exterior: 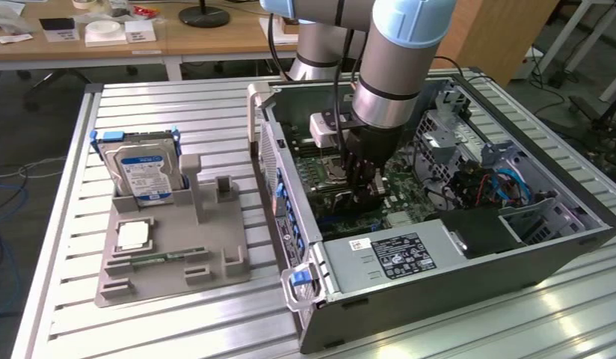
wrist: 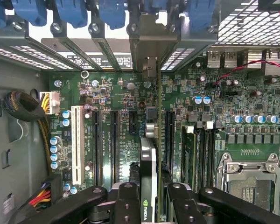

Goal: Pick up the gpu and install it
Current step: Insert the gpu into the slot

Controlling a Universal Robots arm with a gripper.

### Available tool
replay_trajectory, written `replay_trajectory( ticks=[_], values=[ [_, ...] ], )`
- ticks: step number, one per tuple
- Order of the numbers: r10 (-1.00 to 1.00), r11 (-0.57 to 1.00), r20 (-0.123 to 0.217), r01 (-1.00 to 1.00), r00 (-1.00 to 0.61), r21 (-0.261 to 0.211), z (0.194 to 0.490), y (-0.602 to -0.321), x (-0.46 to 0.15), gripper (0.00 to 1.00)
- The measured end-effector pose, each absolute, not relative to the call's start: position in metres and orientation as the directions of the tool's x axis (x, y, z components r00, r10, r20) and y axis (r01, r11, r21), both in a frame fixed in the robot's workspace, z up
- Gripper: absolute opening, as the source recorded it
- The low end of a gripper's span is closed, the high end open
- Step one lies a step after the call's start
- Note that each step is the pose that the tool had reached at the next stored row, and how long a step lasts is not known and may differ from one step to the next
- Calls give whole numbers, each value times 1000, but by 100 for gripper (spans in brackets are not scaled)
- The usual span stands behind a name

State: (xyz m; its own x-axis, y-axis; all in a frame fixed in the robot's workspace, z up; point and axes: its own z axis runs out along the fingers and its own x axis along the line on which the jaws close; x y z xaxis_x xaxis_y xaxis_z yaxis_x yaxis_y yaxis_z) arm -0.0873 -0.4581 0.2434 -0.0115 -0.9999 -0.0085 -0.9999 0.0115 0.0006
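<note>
At the exterior view's left you see the grey fixture tray on the slatted table. The silver hard drive with its blue-white label stands upright in the tray's rear slot. A narrow green memory stick stands on its long edge toward the tray's front. The slot beside the hard drive holds nothing.

Moving right, you come to the open computer case, lying on its side with the motherboard facing up. The arm reaches straight down into it, and the gripper sits low over the board near the expansion slots.

In the wrist view you see the gpu held edge-on between the two black fingers, one on each face, so the gripper is clamped at a narrow width on the card. The card's black cooler with a green logo shows just ahead of the fingers. The card stands upright and runs in line with the black expansion slots. Its far end reaches toward the case's rear bracket openings, under the blue retention clips. You cannot tell whether the card's lower edge is seated in a slot. The CPU socket lies off to one side of the card.
</note>
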Motion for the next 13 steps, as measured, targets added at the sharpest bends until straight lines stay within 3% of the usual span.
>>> replay_trajectory(
  ticks=[13],
  values=[
    [-1000, 12, -8, -1000, -12, 1, 243, -458, -87, 27]
  ],
)
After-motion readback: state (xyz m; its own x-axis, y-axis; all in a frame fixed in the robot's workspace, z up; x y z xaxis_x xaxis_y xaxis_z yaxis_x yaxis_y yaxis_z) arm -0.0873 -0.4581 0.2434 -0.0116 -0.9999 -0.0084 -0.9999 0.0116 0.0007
